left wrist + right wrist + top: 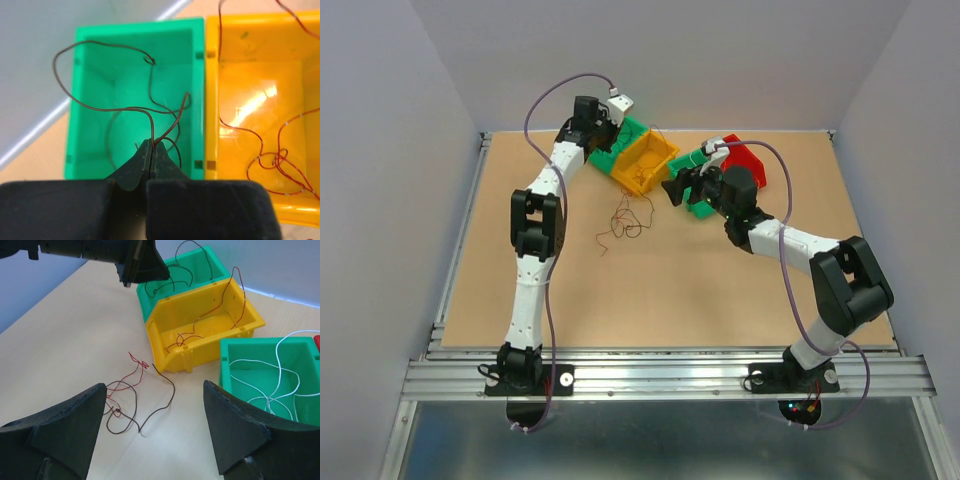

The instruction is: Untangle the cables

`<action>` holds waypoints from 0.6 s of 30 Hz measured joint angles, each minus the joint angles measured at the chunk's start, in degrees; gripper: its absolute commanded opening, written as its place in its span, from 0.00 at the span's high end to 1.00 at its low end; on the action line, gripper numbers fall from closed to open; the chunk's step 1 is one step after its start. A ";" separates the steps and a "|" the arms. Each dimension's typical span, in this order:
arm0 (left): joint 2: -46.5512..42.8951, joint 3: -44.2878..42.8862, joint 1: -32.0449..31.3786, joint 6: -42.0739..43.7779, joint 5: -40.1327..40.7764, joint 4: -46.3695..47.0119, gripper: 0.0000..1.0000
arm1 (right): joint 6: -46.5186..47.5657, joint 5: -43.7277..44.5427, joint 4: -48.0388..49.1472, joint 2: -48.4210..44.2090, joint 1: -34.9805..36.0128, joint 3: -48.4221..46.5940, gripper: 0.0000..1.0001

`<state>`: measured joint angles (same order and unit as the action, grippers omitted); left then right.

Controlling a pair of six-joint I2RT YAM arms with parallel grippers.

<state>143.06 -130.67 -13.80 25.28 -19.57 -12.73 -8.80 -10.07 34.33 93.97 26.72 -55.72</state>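
Left pincer (pixel 151 150) is pressed together on a dark brown cable (pixel 150 61), whose loops rise up-frame over a green bin (pixel 90 40); the pinched end is hidden. Right pincer (pixel 154 386) is spread above the desk (pixel 75 340), where a red-and-dark tangle (pixel 116 410) lies. 1 red cable (pixel 187 336) lies in the yellow bin (pixel 212 342).

Beyond the left tool (pixel 608 133) and the right tool (pixel 673 190) stands a plain, pale lavender-grey back wall (pixel 660 60). Matching side walls (pixel 380 200) flank them. Beneath lies a tan tabletop (pixel 670 290), with aluminium rails (pixel 660 372) along its edges. The light is soft and even.
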 measured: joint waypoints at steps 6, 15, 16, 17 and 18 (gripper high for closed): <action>1.27 -4.26 0.87 -1.20 0.20 1.07 1.00 | -0.02 -0.02 0.00 0.00 0.00 0.00 0.17; 3.48 -3.91 1.44 -1.22 0.07 0.70 0.94 | -0.04 -0.44 0.00 0.00 0.00 0.00 0.17; 3.48 -3.91 1.44 -1.22 0.02 0.90 0.89 | -0.04 -0.44 0.00 0.00 0.00 0.00 0.18; 3.48 -3.91 1.44 -1.11 0.04 0.94 0.89 | -0.04 -0.46 0.00 0.00 0.00 0.00 0.17; 3.48 -3.91 1.42 -0.81 0.09 0.87 0.89 | -0.04 -0.46 0.00 0.00 0.00 0.00 0.17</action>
<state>146.54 -134.58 -12.38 24.47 -19.49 -11.86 -8.84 -10.52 34.33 93.97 26.72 -55.72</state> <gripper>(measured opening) 0.101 0.828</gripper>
